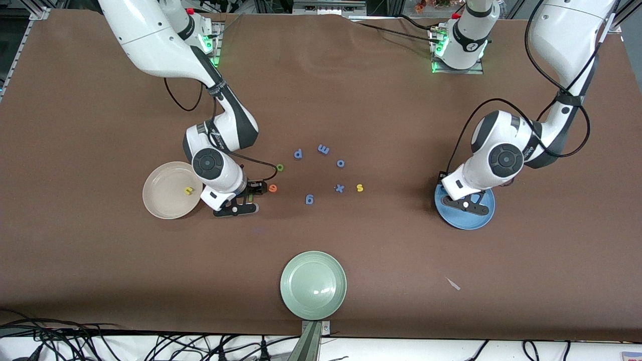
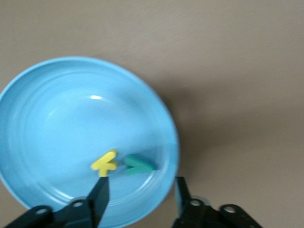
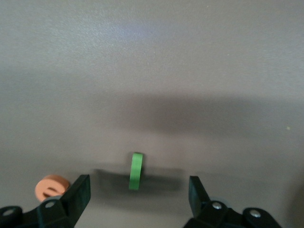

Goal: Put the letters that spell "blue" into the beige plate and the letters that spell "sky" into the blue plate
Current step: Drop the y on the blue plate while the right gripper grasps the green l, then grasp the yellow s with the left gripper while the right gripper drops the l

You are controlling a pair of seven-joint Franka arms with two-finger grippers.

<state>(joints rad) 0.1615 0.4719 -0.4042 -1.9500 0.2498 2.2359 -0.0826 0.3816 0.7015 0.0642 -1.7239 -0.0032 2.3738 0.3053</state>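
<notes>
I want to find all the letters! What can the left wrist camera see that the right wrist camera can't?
Only the left wrist view shows the blue plate with the yellow k and teal y lying in it, under the open left gripper. Only the right wrist view shows the green l between the open right gripper's fingers, with the orange e beside it. Both show brown table.

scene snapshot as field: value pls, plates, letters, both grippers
beige plate: holds yellow u
blue plate: holds yellow k and teal y
yellow s: on the table, not yet plated
left gripper: over the blue plate, open, empty
right gripper: open, straddling green l on the table
orange e: on the table beside the right gripper
olive o: on the table
green plate: nearest the front camera
</notes>
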